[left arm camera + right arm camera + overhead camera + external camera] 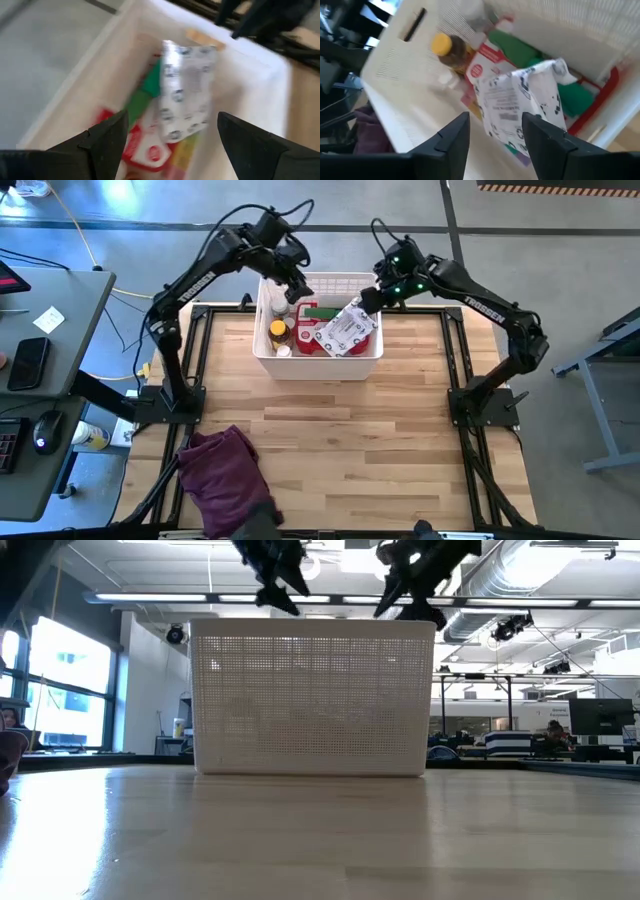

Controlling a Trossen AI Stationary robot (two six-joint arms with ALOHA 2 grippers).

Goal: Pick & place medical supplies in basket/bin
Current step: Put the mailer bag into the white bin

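Left gripper [296, 288] hangs over the left end of the white basket [318, 368], its two dark fingers [107, 145] spread wide with nothing between them. From its wrist camera, the basket's inside shows through that gap: a white wipes pack [187, 90], a green roll [142, 95] and a red first-aid case [145, 150] lying together.

Seen from above, the basket sits at the far middle of the wooden table [340, 440]. An amber bottle with a yellow cap [279, 333] stands in its left part, a small white bottle [284, 351] just beside it. The red case and green rolls fill the middle, and the wipes pack [349, 330] lies tilted across them toward the right end.

Right gripper [370, 302] is poised over the basket's right end, just beyond the upper corner of the wipes pack. Its wrist camera shows the two fingers [452, 137] parted, with the pack [522, 107] lying past them on the pile; whether the fingers touch the pack cannot be told.

At table height, both grippers show as dark shapes above the basket's rim [312, 628], whose grid wall hides the contents.

A dark purple cloth [222, 470] lies bunched at the table's near left corner, well apart from the basket.
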